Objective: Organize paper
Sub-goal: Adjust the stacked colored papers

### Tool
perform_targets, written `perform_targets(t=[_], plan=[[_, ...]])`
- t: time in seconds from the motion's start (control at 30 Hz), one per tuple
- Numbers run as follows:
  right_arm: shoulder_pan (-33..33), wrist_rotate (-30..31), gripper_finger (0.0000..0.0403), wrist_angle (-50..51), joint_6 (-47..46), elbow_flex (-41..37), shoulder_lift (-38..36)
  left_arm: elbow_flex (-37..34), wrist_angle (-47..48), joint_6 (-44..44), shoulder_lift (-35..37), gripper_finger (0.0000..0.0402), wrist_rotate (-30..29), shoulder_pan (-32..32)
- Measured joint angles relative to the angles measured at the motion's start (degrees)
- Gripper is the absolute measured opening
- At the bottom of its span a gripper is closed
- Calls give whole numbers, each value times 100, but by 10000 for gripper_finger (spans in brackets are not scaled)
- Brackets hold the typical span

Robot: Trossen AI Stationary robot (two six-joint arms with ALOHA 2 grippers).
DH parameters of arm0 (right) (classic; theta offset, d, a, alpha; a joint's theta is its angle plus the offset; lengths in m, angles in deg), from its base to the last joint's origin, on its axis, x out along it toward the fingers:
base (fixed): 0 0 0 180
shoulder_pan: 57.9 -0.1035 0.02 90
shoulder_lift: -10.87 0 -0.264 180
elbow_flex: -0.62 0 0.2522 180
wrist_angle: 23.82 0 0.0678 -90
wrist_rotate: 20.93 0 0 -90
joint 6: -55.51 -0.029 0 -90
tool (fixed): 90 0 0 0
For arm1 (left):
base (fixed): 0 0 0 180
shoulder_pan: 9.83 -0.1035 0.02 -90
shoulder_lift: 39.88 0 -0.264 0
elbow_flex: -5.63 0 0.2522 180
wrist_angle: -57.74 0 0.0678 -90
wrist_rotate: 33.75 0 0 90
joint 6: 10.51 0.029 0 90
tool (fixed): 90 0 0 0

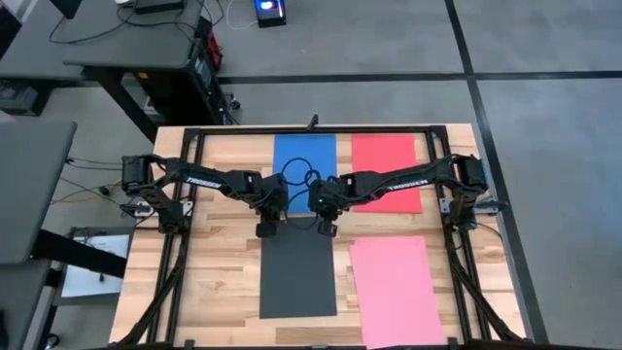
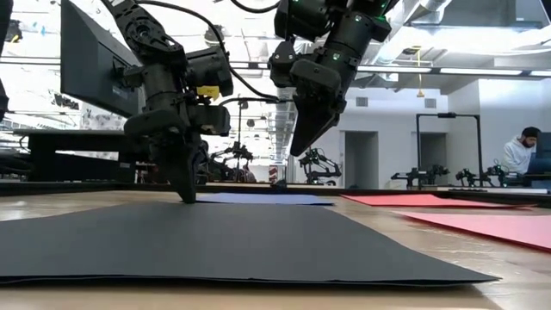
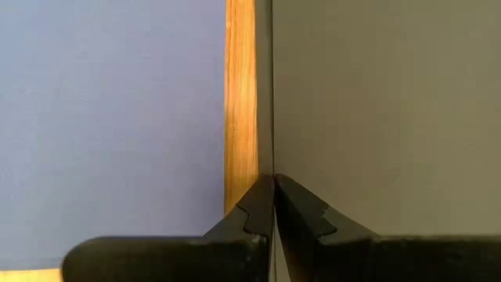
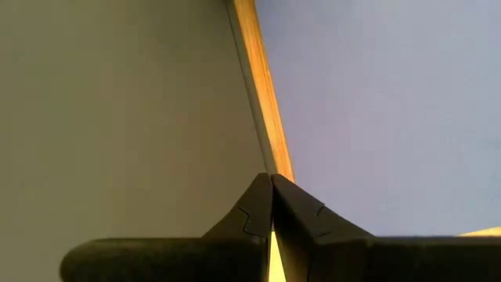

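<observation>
Carefully now: both grippers closed, left gripper tip on the black sheet at lower centre, right gripper above it — slide without buckling toward the blue sheet.

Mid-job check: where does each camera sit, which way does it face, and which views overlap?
High: overhead, straight down; both arms, left gripper, right gripper.
Low: table height, level across black sheet.
Left wrist: past shut fingers; blue sheet, black sheet.
Right wrist: same sheets, wood gap.
All share the black sheet.
</observation>
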State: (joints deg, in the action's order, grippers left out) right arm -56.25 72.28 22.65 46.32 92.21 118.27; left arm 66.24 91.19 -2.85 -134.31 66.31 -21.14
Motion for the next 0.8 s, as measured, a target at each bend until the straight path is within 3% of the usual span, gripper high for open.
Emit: perform_targets(t=[0.8], plan=[[0, -1, 0, -23, 6, 0, 0, -17, 29, -22, 330, 0, 363, -9]])
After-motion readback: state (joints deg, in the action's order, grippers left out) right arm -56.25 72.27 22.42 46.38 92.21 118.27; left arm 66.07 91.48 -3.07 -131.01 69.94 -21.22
